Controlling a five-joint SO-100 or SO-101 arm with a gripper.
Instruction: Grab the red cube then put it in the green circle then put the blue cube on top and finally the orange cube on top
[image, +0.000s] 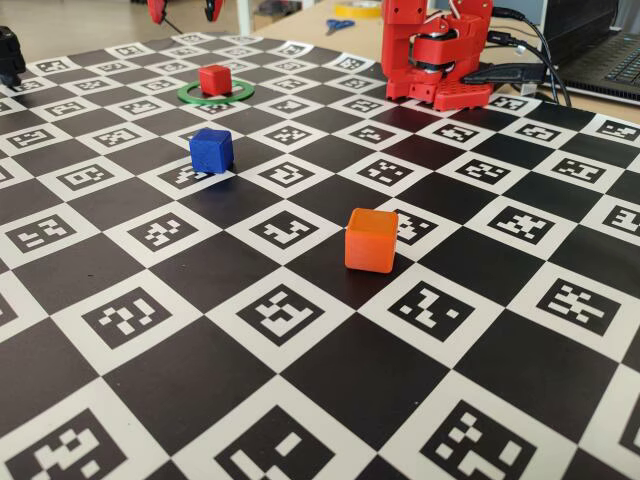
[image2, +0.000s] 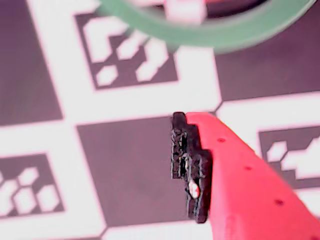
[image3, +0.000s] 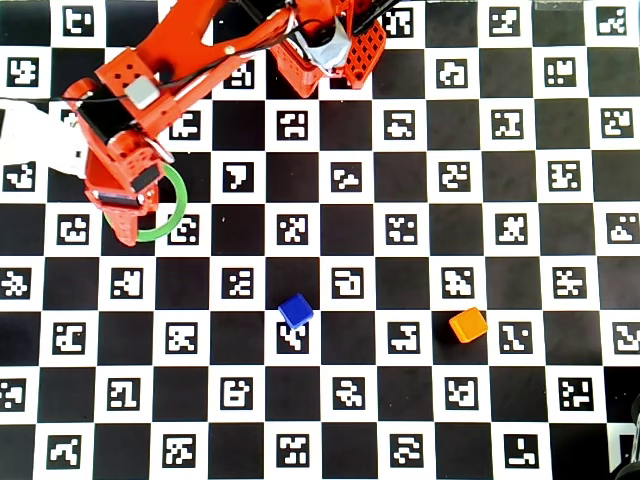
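We start with the checkered marker board (image: 300, 400), which shows in every view and carries the cubes and the circle. In the overhead view our red arm (image3: 150, 95) reaches from its base at twelve o'clock out toward ten o'clock, its wrist hanging over the green circle (image3: 180, 205) and covering most of it. In the fixed view the red cube (image: 214, 79) sits inside the green circle (image: 240, 93), so we judge the first placement done. The arm hides the cube in the overhead view.

The gripper (image: 186, 10) shows in the fixed view only as two red tips at the top edge, apart from each other and clear of the cube below, so we read the fingers as spread and holding nothing. The wrist view shows one red finger (image2: 240, 170) with its black pad (image2: 190, 165); the other is out of view.

The blue cube (image3: 295, 311) is what we judge comes next. From the gripper in the overhead view it lies toward four o'clock, well apart, turned a little against the squares, so the wrist may need a small twist to meet flat faces. The orange cube (image3: 468, 325) lies farther on, at three o'clock from the blue.
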